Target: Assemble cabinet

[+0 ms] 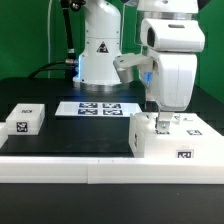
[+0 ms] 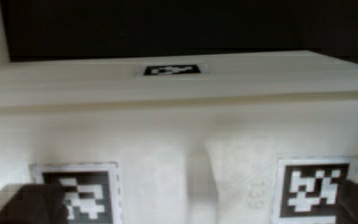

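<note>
The cabinet (image 1: 172, 136) is a white box with square tags, standing at the exterior view's right near the front rail. My gripper (image 1: 156, 114) hangs straight down over the cabinet's left part, its fingertips at the top face. In the wrist view the cabinet (image 2: 176, 120) fills the picture, with one tag on its far face and two tags close by. My gripper (image 2: 197, 208) looks open, with only dark slivers of the fingers at the two lower corners and white cabinet surface between them. Nothing is lifted.
A small flat white tagged block (image 1: 24, 119) lies at the exterior view's left. The marker board (image 1: 100, 107) lies in the middle, in front of the arm's base (image 1: 98, 55). A long white rail (image 1: 100, 170) runs along the table's front edge.
</note>
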{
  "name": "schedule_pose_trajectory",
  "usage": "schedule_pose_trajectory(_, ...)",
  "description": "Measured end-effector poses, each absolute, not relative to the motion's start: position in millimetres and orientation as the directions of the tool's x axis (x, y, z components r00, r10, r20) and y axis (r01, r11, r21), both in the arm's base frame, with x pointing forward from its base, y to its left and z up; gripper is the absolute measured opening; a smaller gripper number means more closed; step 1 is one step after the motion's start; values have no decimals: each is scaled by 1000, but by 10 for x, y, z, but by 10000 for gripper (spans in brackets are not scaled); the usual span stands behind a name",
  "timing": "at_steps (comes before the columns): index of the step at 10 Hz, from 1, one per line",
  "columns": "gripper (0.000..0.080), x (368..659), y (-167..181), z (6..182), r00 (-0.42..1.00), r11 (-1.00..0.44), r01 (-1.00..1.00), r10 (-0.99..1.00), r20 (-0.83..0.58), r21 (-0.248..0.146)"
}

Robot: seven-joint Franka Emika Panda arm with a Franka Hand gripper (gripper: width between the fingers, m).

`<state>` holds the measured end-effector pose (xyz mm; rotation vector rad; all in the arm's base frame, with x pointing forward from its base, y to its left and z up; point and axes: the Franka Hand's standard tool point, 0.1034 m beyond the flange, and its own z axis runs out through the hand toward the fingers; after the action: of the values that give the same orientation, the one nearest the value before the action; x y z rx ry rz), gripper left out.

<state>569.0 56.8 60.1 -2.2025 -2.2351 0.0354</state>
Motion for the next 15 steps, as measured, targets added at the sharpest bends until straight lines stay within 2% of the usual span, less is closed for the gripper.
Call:
schedule_pose_trajectory(3, 798, 5691, 564, 609, -12, 11, 1000, 1000, -14, -17)
schedule_pose_trajectory(4, 798, 5672, 556, 679, 22, -22, 1000, 1000, -16, -9)
schedule_pose_trajectory(7, 797, 5411, 562, 863, 242, -241, 969, 970, -3, 46)
schedule_pose_trajectory(8, 797, 5297, 583, 842, 323, -322, 945, 947, 4, 47)
schedule_pose_trajectory(13, 797, 5259, 582, 816, 384, -384, 922, 923, 2, 39)
schedule_pose_trajectory(15, 797, 5257, 595, 816, 562, -562, 826, 827, 20, 39)
